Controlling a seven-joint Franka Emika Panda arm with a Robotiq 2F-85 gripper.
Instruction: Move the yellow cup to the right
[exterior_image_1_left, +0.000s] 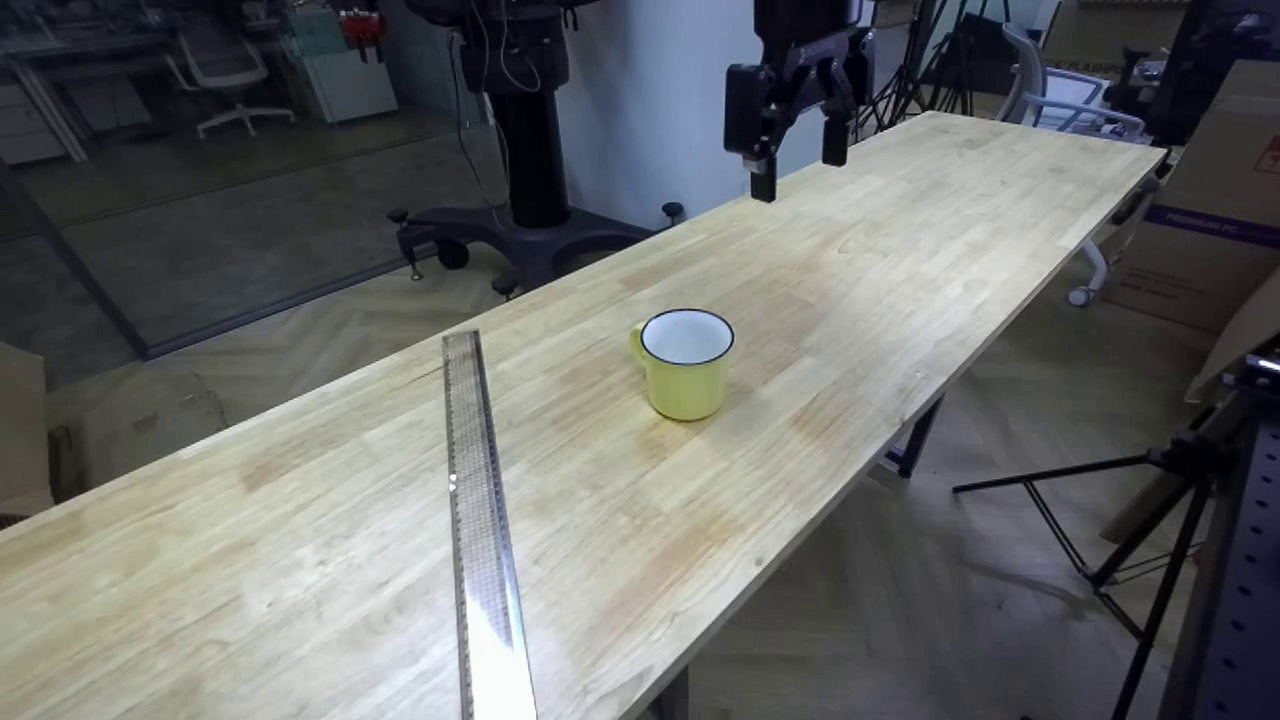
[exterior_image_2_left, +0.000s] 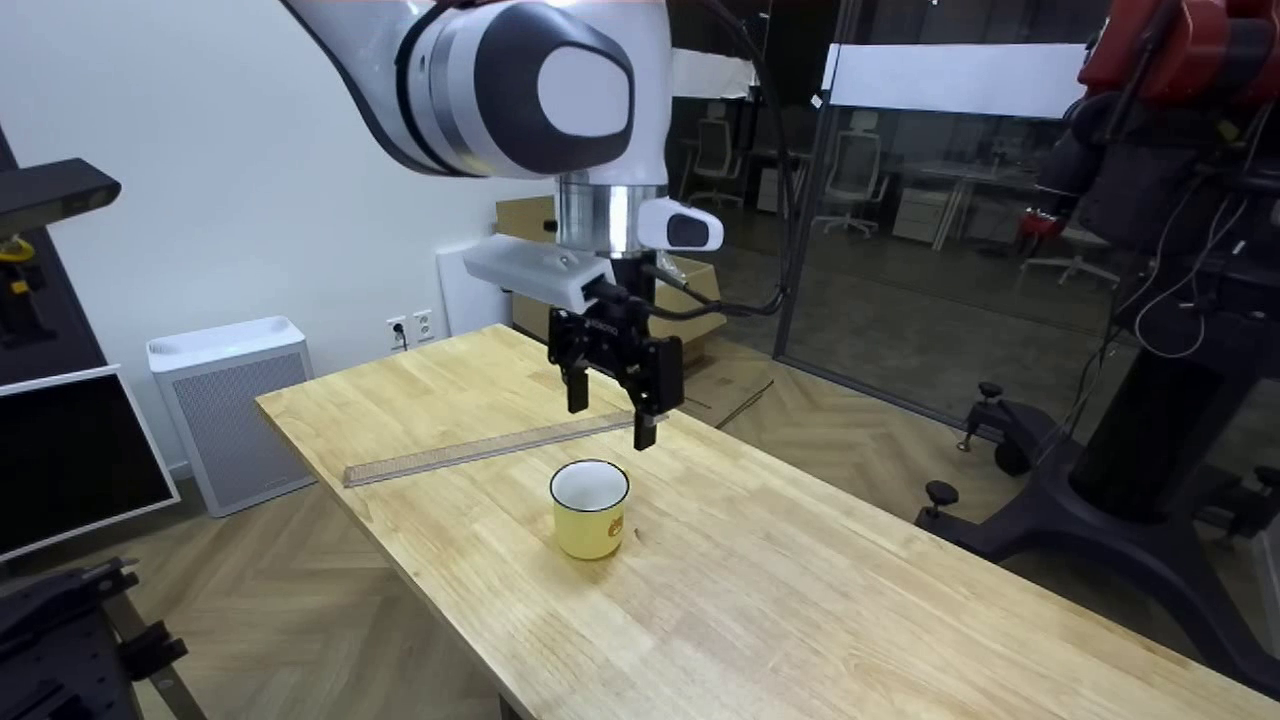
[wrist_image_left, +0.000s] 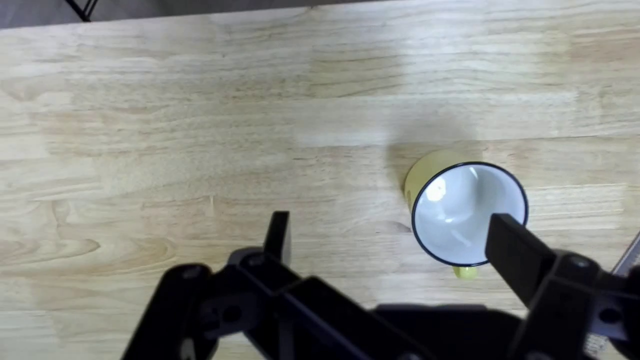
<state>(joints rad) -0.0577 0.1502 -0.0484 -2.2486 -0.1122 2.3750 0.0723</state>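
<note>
Wooden table (exterior_image_1_left: 840, 270), yellow cup (exterior_image_1_left: 687, 388) upright, gripper (exterior_image_2_left: 611, 418) spread above

Its pale top runs long across the room, and behind it, at upper left in an exterior view, a black wheeled stand (exterior_image_1_left: 538, 165) sits on the floor. At the right of that frame I see a cardboard box (exterior_image_1_left: 1200, 175) and, lower down, a tripod (exterior_image_1_left: 1190, 455).

The cup stands on the table close to mid-frame in both exterior views, white inside showing, dark rim uppermost. Its handle (exterior_image_1_left: 637, 345) sticks out to the left in an exterior view; on that same side, apart from it, a long ruler (exterior_image_1_left: 476, 470) lies flat on the wood.

Overhead hangs the gripper on its white arm (exterior_image_2_left: 510, 95), the two fingers (exterior_image_2_left: 645, 432) wide apart and away from the cup. In the wrist view the cup is right of centre, one finger hiding part of its rim.
</note>
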